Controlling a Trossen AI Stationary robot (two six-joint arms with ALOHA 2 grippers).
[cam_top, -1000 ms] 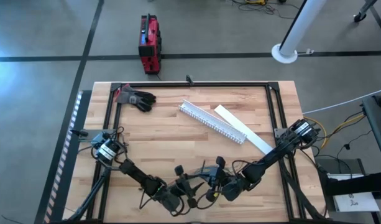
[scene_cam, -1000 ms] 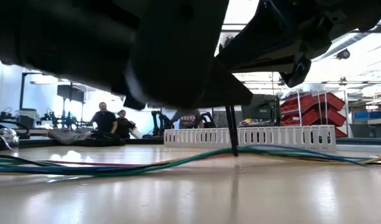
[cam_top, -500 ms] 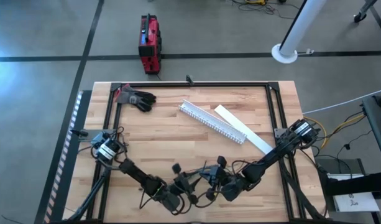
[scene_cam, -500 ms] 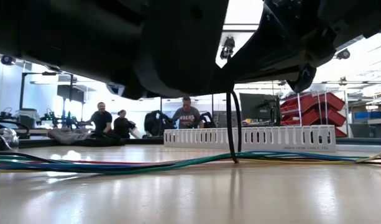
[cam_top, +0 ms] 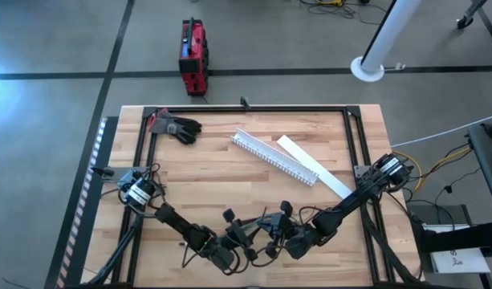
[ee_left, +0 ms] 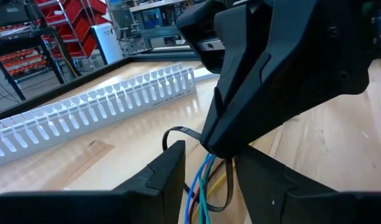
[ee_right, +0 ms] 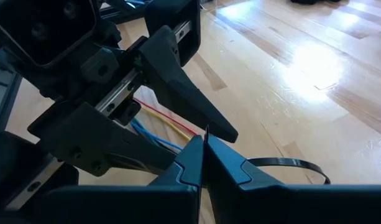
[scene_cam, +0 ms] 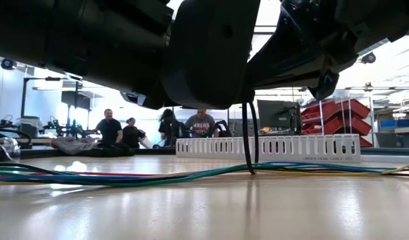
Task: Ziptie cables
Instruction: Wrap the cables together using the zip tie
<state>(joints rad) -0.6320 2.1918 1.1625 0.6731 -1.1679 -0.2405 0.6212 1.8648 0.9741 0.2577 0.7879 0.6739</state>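
The cables (scene_cam: 124, 179), green, blue, red and yellow wires, lie flat along the table near its front edge (cam_top: 250, 245). My left gripper (ee_left: 206, 177) is open, with one finger on either side of the bundle (ee_left: 202, 180); I cannot tell if it touches it. My right gripper (ee_right: 202, 163) comes down from above the bundle, shut on a thin black zip tie (scene_cam: 249, 140). The tie hangs as a narrow loop down to the cables. In the high view the two grippers (cam_top: 236, 230) (cam_top: 270, 229) meet at the front middle. My right gripper pinches the zip tie's strap (ee_right: 206, 135) between its two shut fingertips, slanting down from above. The rest of the strap (ee_right: 289, 163) curves away beside the fingers. Below them the tie hangs as a loop whose lower end (scene_cam: 251, 170) reaches the cables on the table.
A white slotted channel (cam_top: 274, 156) and its flat lid (cam_top: 314, 168) lie slantwise at the back right. A black glove (cam_top: 177, 127) lies at the back left. A black frame rail (cam_top: 254, 108) runs round the table. People stand in the room behind (scene_cam: 111, 127).
My right gripper has come down a little toward the cables. The zip tie, one straight strand a second ago in the low view, now hangs as a narrow loop of two strands. The cables have stayed flat on the table.
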